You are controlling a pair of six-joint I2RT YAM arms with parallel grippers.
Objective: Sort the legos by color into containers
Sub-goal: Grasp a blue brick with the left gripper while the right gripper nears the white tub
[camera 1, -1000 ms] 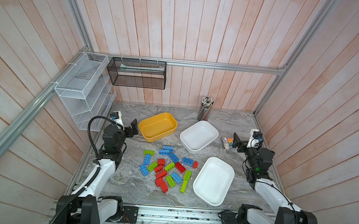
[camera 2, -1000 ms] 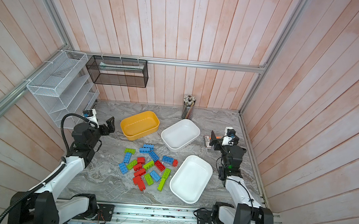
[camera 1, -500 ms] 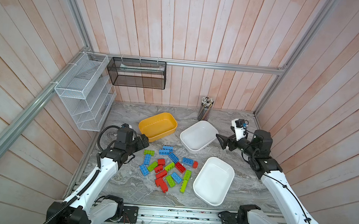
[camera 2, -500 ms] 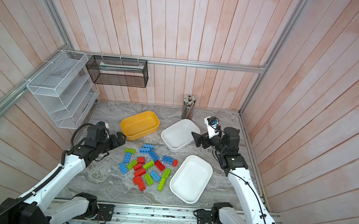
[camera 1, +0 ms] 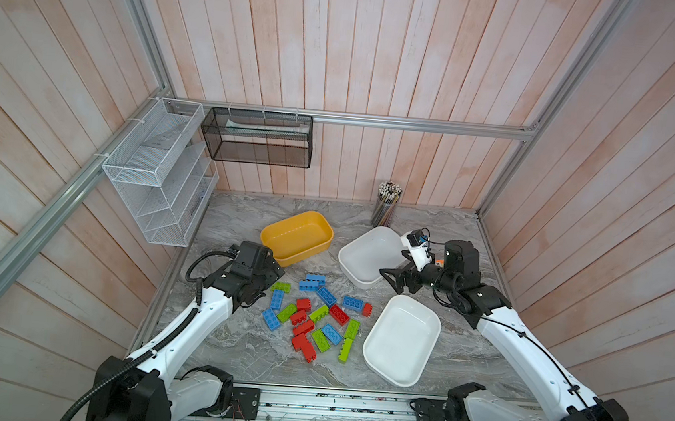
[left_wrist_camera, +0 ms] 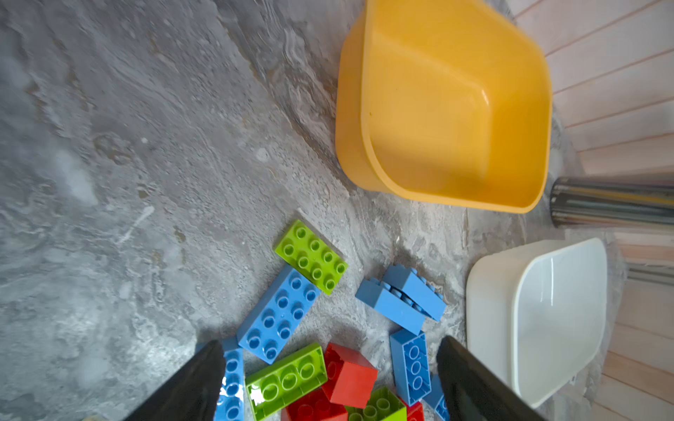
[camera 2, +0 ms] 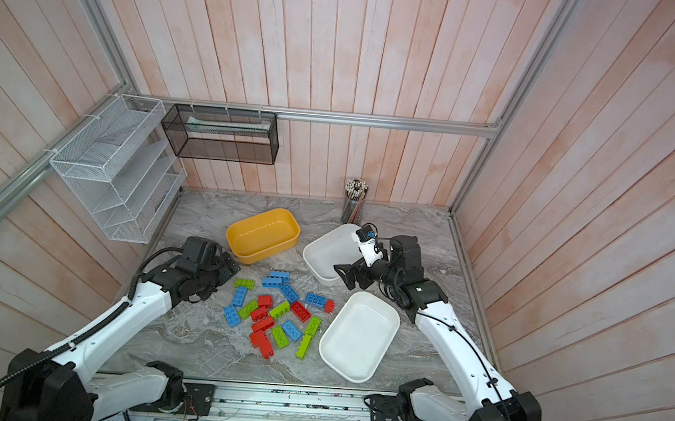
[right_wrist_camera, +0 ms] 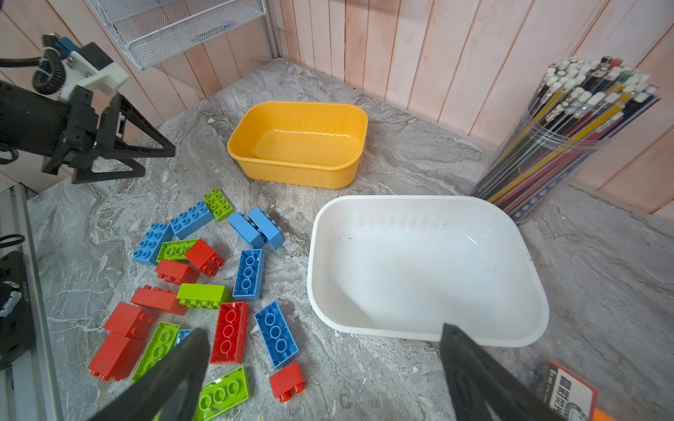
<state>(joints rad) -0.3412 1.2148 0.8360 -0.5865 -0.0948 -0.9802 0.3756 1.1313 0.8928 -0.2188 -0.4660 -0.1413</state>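
Blue, lime-green and red studded plastic legos [camera 1: 309, 317] lie loose just beside the empty mustard-yellow plastic tub [camera 1: 296, 237]. Left gripper [left_wrist_camera: 330, 348] near that tub, right gripper [camera 1: 390, 278] farther off: jaws spread, empty, presumably poised for picking.

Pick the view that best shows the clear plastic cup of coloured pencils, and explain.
The right wrist view: the clear plastic cup of coloured pencils is near and sharp, single pencils distinct. In both top views it is small, by the back wall. The left wrist view shows only a blurred cylinder, probably it.
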